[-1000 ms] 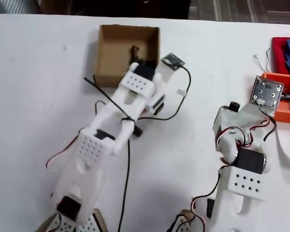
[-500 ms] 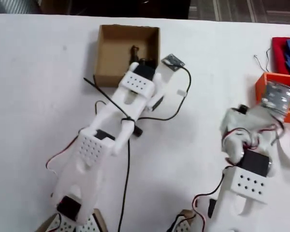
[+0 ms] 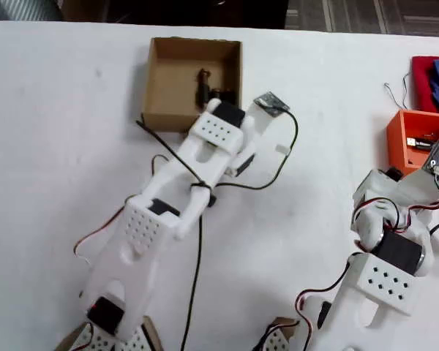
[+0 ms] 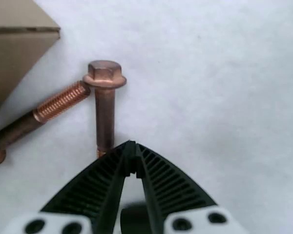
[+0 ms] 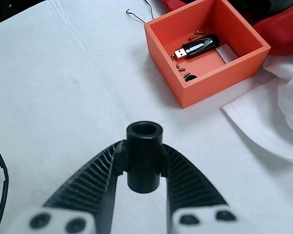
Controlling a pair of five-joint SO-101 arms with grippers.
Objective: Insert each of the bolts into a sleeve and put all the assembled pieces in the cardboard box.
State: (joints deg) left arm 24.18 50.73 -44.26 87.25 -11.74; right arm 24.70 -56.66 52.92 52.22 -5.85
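Two copper bolts lie on the white table beside a corner of the cardboard box [image 4: 14, 48]: one bolt [image 4: 105, 105] points its hex head away from my left gripper [image 4: 131, 148], the other bolt [image 4: 44, 113] lies slanted against the box. The left gripper is shut and holds nothing, with its tips over the first bolt's threaded end. My right gripper [image 5: 144, 147] is shut on a black sleeve [image 5: 144, 158], held upright with its bore facing up. In the high view the cardboard box [image 3: 168, 88] holds dark pieces [image 3: 203, 84].
An orange box [image 5: 185, 73] holding a USB stick [image 5: 198, 46] and small screws stands on the table beyond the right gripper. Red and white cloth [image 5: 278, 34] lies beside it. The left arm [image 3: 216, 131] trails a black cable [image 3: 197, 256].
The right arm has swung to the right and back toward the table's near edge with the sleeve. The left arm has shifted slightly right, away from the box.
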